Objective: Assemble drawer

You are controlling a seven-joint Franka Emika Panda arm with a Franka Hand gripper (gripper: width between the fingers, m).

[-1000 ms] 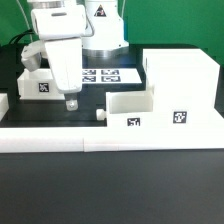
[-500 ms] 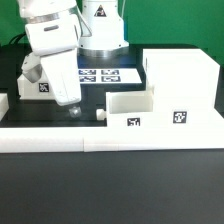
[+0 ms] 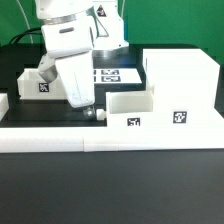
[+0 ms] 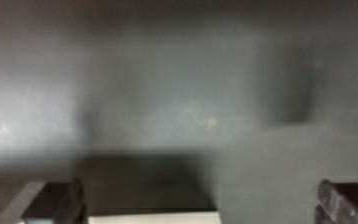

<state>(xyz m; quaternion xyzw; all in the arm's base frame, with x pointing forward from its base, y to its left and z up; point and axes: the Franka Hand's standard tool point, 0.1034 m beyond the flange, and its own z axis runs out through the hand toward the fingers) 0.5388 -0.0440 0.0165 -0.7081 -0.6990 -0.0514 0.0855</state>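
Observation:
My gripper [image 3: 88, 107] hangs tilted over the black table, its tips just to the exterior view's left of a small white knob [image 3: 101, 114]. The knob lies beside the open white drawer box [image 3: 130, 107], which carries a marker tag. A larger white drawer housing [image 3: 181, 84] stands at the exterior view's right. A white box [image 3: 34, 83] with a tag sits at the left, partly behind the arm. In the blurred wrist view my gripper [image 4: 197, 205] shows dark fingertips [image 4: 51, 200] far apart with nothing between them, so it is open.
The marker board [image 3: 110, 73] lies at the back middle, behind the arm. A long white rail [image 3: 100, 137] runs along the table's front edge. The robot base stands at the back.
The gripper has swung from beside the left box toward the exterior view's right, tilting more, and its tips now sit close to the knob. The parts have not moved.

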